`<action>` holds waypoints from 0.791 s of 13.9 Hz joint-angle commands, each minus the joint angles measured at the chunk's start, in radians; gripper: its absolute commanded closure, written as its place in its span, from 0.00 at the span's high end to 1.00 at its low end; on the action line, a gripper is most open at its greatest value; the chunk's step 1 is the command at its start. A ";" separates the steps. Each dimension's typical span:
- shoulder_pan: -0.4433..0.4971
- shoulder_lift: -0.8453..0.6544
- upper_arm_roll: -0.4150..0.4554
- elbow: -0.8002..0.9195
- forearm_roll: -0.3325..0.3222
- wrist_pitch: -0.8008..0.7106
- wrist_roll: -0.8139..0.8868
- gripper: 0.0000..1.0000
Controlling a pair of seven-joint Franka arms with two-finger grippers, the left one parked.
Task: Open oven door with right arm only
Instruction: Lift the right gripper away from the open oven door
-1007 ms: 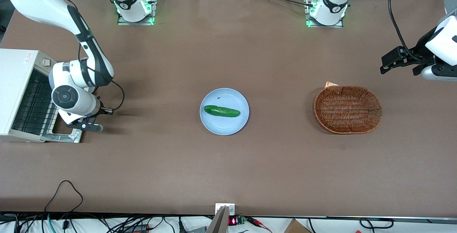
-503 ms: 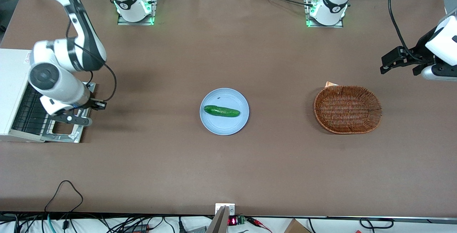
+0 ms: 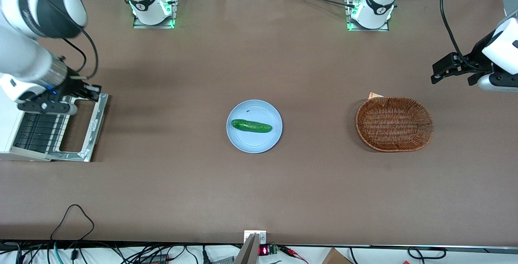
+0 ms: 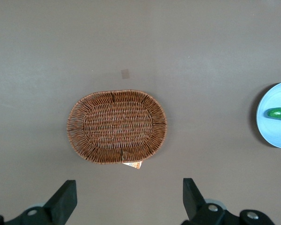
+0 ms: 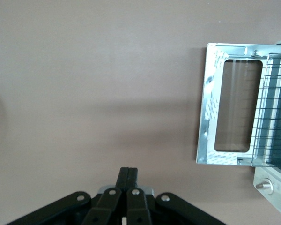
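- Front view: the oven [image 3: 12,134] stands at the working arm's end of the desk [image 3: 259,183]; the oven door [image 3: 87,128] lies folded flat on the desk in front of it. The hand [image 3: 79,90] hangs above the door's edge.
- Right wrist view: the hand [image 5: 128,180] is clenched, grasping nothing. The door [image 5: 207,101] looks stiff, hinged, glass-paned and likely fragile; its outer frame edge seems the best hold.

Tool [image 3: 44,106], seemingly closed, hovers above oven door [image 3: 87,130].
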 commanded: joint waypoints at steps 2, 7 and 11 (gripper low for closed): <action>-0.009 0.004 -0.009 0.112 0.046 -0.147 -0.066 0.05; -0.007 0.007 -0.012 0.118 0.045 -0.134 -0.035 0.99; -0.004 0.007 -0.012 0.120 0.027 -0.096 -0.046 1.00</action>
